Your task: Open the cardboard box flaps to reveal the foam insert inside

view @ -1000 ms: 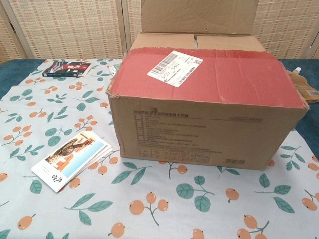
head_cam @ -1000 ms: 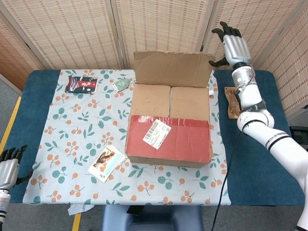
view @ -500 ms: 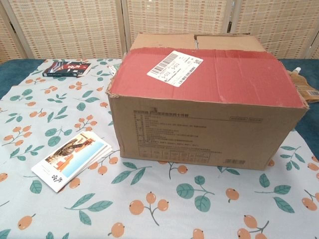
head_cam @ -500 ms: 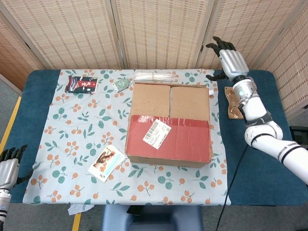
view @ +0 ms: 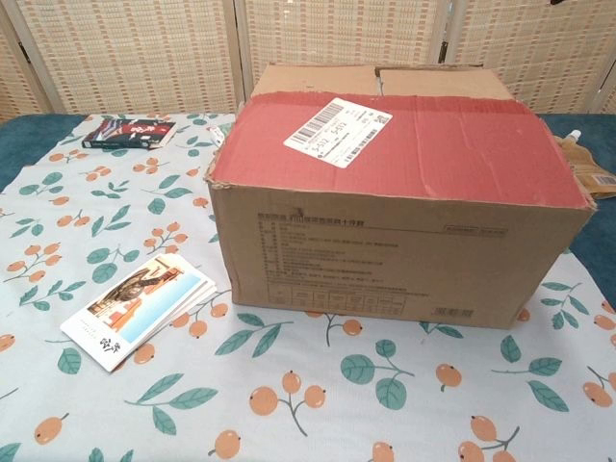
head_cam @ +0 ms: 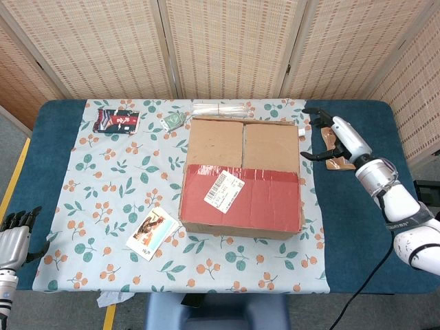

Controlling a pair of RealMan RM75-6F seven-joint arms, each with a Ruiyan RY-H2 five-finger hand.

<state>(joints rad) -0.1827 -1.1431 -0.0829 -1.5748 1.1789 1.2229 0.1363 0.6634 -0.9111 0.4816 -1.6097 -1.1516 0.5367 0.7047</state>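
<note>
1. Box (head_cam: 242, 175) sits at the centre of the tabletop (head_cam: 364, 254), on a floral cloth (head_cam: 89, 199). One box is present.
2. Flap status: the rear flap is folded back behind the box, hanging down; the red front flap (head_cam: 240, 199) and two brown inner flaps (head_cam: 244, 143) cover the top. Foam insert is not visible.
3. Right robot hand (head_cam: 335, 137) hovers just beside the box's right rear corner, fingers spread, holding nothing.
4. Left robot hand (head_cam: 15, 234) waits at the tabletop's near left edge, well apart from the box, fingers apart, empty.
5. Recommended step: hook fingertips under the free edge of the red front flap and swing it toward the robot; keep the box from sliding.
6. Then lift each inner flap outward.
7. Other items: one card stack (head_cam: 152, 232), one dark packet (head_cam: 116, 119), one small green-white packet, one clear plastic item, one tan pouch.
</note>
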